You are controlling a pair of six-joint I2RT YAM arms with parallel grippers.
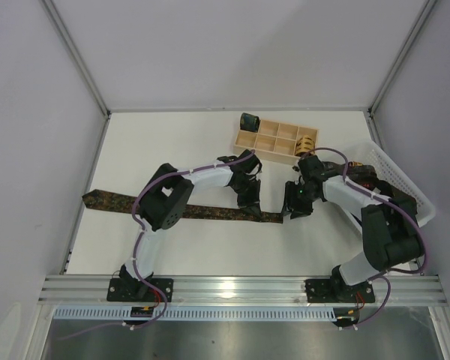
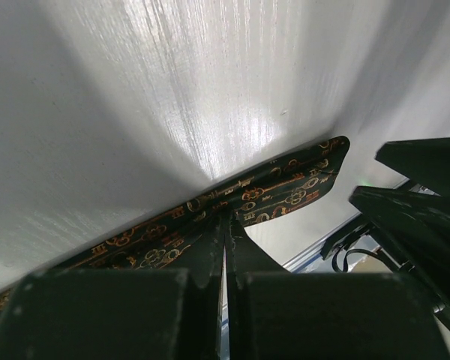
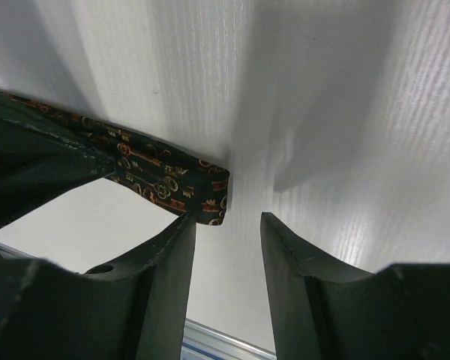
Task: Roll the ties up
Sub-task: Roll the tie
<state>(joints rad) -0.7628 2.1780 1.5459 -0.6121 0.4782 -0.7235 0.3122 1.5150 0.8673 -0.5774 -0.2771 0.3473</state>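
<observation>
A dark tie (image 1: pixel 210 211) with a tan-orange pattern lies flat across the table, its narrow end on the right. My left gripper (image 1: pixel 249 201) is down on it close to that end. In the left wrist view its jaws (image 2: pixel 229 217) are shut, tips pinched on the tie's (image 2: pixel 285 187) near edge. My right gripper (image 1: pixel 292 208) is open just past the tie's end. In the right wrist view the tie's end (image 3: pixel 165 176) lies at the left fingertip of the gripper (image 3: pixel 227 217), not between the fingers. A tan-gold coil (image 1: pixel 306 142) and a dark green coil (image 1: pixel 249 120) are rolled.
The pale wooden tray (image 1: pixel 255 150) stands at the back; the tan-gold coil sits in a right compartment and the green coil at the back left corner. A white mesh basket (image 1: pixel 405 184) with dark fabric stands at the right, behind my right arm.
</observation>
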